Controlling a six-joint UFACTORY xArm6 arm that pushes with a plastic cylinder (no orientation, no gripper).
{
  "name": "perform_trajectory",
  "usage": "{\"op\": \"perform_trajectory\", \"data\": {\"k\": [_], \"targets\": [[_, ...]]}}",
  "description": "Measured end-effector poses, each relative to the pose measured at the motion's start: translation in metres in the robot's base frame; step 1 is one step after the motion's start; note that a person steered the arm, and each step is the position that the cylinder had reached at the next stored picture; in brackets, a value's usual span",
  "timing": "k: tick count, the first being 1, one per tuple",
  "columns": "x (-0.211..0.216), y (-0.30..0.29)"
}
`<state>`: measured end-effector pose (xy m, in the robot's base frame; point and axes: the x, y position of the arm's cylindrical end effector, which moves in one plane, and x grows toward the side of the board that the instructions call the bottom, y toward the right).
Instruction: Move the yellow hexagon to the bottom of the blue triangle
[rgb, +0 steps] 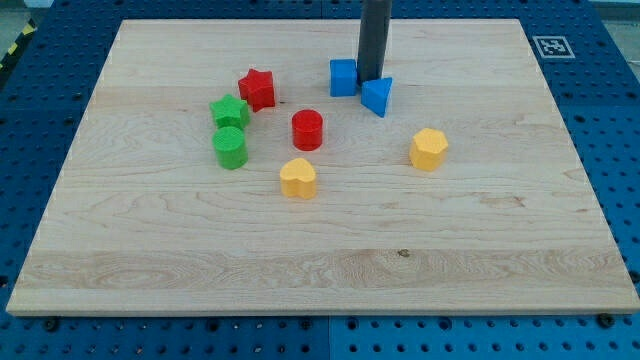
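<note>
Tip down between blue cube and blue triangle, touching or nearly so (a plain rod, so no pincer to spread or pinch). Yellow hexagon toward the view's bottom-right of the tip, apart, not yet under the triangle. Probably mid-reposition. No containers on the wooden board.

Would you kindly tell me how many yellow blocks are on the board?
2: the yellow hexagon toward the view's right, and a yellow heart-shaped block near the centre, below the red cylinder. None appears hidden.
</note>
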<state>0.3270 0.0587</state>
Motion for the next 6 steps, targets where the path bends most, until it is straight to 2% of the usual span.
{"op": "perform_trajectory", "data": {"k": [3,4,6], "targets": [[0.019,0.042],[0.021,0.087],[0.098,0.104]]}}
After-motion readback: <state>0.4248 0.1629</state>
